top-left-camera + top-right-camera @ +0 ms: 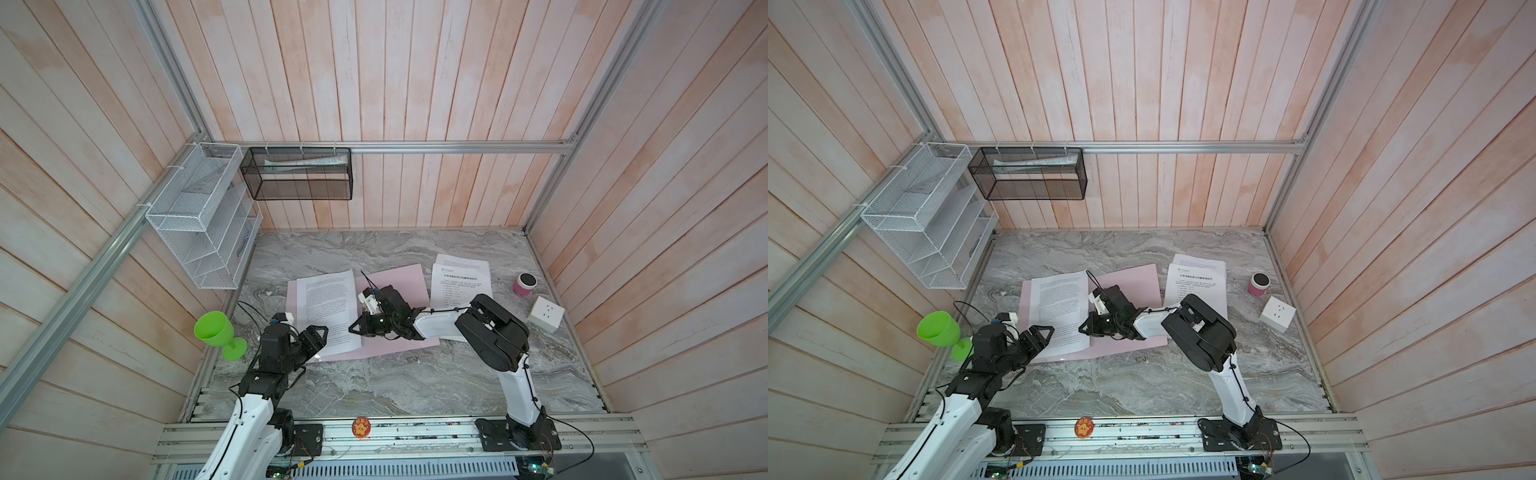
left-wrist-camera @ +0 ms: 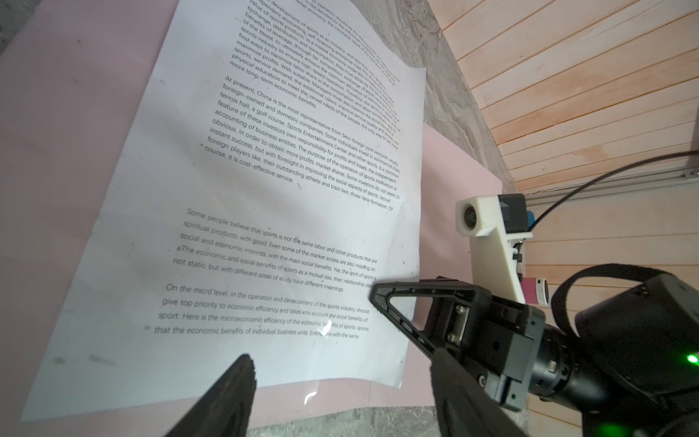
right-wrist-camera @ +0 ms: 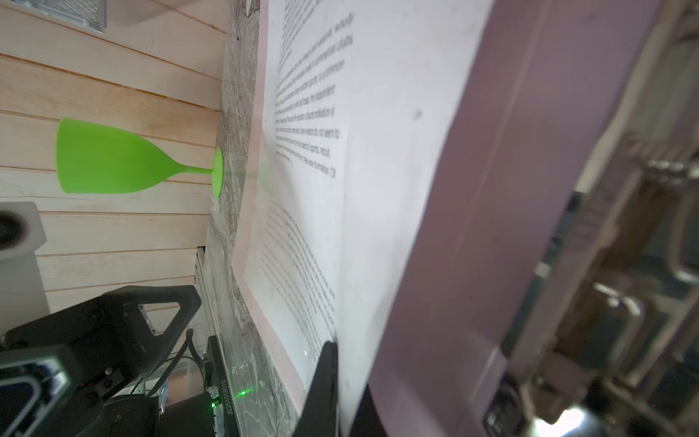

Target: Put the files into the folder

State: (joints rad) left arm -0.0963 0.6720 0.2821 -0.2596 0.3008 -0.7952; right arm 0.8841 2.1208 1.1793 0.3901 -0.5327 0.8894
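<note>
**One sheet on the open folder, more files waiting**

The folder [image 1: 397, 283] is laid open and flat near the middle of the desk [image 1: 374, 386], both pink covers facing up. A printed sheet [image 1: 326, 307] is spread over the left cover, slightly askew, and its far edge is seen to overhang the cover's far edge in both top views. The sheet's inner edge, beside the spine, is pinched by the right gripper [image 1: 352, 329], whose jaws are pressed together on the paper. This is clearest in the right wrist view, where the edge runs in beside one of the fingers [image 3: 325, 378]. The left gripper [image 1: 318, 343] is held just over the sheet's near-left corner, its jaws spread with nothing between them. The remaining files [image 1: 459, 286], apparently two overlapping sheets, are found on the desk just beside the right cover, partly hidden by the right arm.

Further out, a green goblet [image 1: 214, 330] is stood at the desk's left edge, and a pink canister [image 1: 524, 286] and a white socket block [image 1: 545, 314] at its right. A white wire rack [image 1: 195, 237] and a black mesh basket [image 1: 299, 178] are hung on the walls.

The first file is judged to be mid-placement. Before release, the sheet should be squared within the cover, drawn rather than pushed, since thin paper buckles. After that, an edge of the remaining files must be raised off the flat desk before they can be carried across.
</note>
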